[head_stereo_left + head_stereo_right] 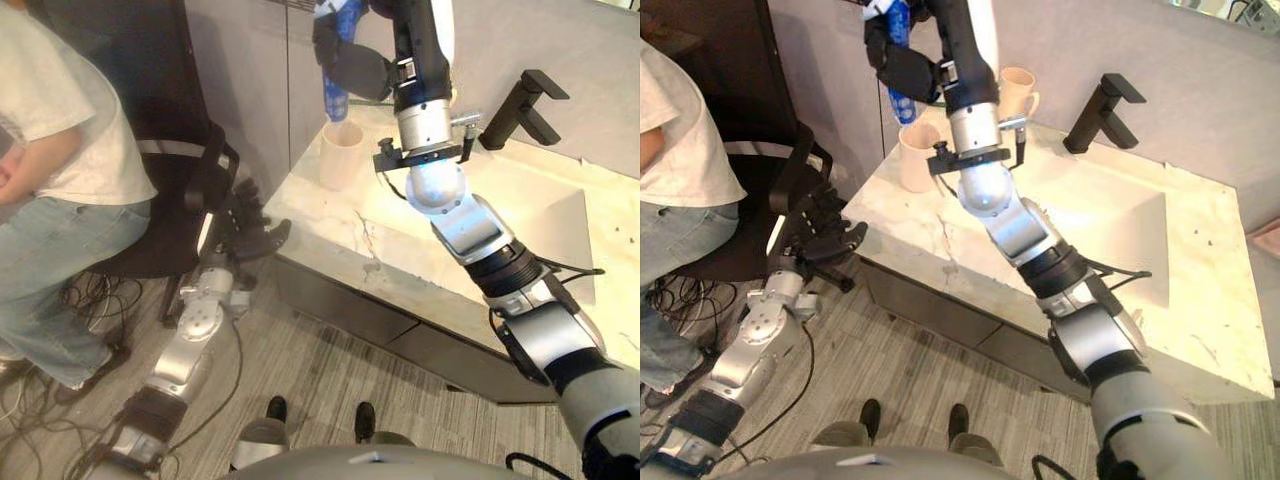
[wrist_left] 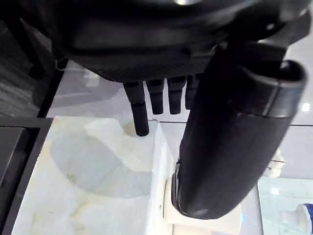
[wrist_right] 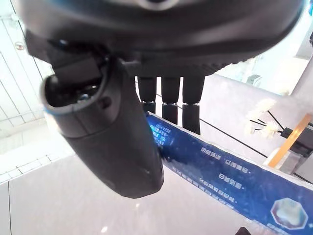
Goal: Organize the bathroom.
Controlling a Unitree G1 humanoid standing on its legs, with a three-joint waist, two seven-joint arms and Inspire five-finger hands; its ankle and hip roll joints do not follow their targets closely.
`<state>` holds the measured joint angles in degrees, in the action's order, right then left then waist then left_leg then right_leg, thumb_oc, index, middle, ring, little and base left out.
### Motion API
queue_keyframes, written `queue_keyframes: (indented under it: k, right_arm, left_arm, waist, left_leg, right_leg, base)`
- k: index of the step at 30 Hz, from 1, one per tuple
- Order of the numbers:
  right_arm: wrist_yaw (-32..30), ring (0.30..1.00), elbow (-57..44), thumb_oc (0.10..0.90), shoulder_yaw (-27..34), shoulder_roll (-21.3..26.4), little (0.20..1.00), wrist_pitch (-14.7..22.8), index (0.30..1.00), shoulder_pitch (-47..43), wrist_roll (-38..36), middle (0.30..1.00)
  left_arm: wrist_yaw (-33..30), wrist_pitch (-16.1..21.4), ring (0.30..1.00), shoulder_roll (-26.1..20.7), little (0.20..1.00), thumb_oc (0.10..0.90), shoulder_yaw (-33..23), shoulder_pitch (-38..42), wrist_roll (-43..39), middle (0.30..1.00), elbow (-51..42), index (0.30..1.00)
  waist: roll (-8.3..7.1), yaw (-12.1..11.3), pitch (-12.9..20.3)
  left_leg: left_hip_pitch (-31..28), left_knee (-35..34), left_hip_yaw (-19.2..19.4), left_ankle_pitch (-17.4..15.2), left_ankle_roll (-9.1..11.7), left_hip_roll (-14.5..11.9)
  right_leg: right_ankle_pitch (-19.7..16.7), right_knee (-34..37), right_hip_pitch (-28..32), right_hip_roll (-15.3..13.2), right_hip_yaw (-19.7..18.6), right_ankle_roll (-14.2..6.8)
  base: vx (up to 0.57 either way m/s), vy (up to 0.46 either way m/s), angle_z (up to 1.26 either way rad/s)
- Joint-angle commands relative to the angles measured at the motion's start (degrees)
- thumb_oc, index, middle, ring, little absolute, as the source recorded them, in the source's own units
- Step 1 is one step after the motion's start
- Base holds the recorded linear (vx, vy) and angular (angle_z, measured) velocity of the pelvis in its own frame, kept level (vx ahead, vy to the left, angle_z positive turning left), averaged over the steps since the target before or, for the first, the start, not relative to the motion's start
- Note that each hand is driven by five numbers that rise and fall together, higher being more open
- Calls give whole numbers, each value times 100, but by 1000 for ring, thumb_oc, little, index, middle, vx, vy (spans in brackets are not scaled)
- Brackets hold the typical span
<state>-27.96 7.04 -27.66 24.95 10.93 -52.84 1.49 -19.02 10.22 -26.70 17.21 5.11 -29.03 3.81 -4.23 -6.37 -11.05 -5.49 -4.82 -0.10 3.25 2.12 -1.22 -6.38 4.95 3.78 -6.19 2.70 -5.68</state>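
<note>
The right hand [image 1: 902, 68], fingers clamped round a blue tube [image 1: 898, 100], hangs at twelve o'clock of the cup [image 1: 917, 156], likely to lower it inside.

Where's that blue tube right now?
The blue tube is up in the robot's right hand, held in the air just above the cream cup at the left end of the marble counter, away from the black faucet.
</note>
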Motion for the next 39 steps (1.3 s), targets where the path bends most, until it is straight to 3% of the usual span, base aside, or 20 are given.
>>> queue_keyframes:
  k: [1,12,19,26,39]
  right_arm:
    - [-216,300,-99,400,243,-163,300,474,300,-730,-109,300]
    - [-25,300,-91,400,157,-260,300,211,300,-611,11,300]
    - [311,300,1,400,47,-138,300,202,300,-470,35,300]
    - [475,300,251,400,1,76,300,364,300,-493,71,300]
    - [-7,300,555,400,207,730,300,481,300,-732,81,300]
  left_arm:
    - [301,756,900,119,900,800,313,123,106,900,-403,900]
    - [475,782,900,31,900,800,149,-280,129,900,-404,900]
    - [694,757,900,-91,900,800,10,-524,75,900,-675,900]
    - [785,497,900,-146,900,800,-40,-635,-4,900,-898,900]
    - [872,421,900,-235,900,800,0,-702,-133,900,-940,900]
  waist:
    - [-19,-66,939]
    - [-48,-248,980]
    - [-35,-316,968]
    - [-26,-415,971]
    - [-31,-428,982]
  left_leg:
    - [110,-18,-330,-149,-173,29]
    - [158,-18,-401,-128,-136,11]
    - [287,-18,-404,-37,-62,-73]
    - [309,-18,-494,14,-3,-124]
    - [251,-18,-533,42,88,-202]
  right_leg:
    - [-51,5,32,-31,174,96]
    - [86,5,145,-29,303,133]
    - [176,5,156,-2,414,158]
    - [263,5,242,42,508,206]
    - [352,5,381,83,580,248]
  base:
    - [86,6,5]
    - [93,-18,7]
    - [84,-59,10]
    - [80,-52,6]
    - [45,-16,5]
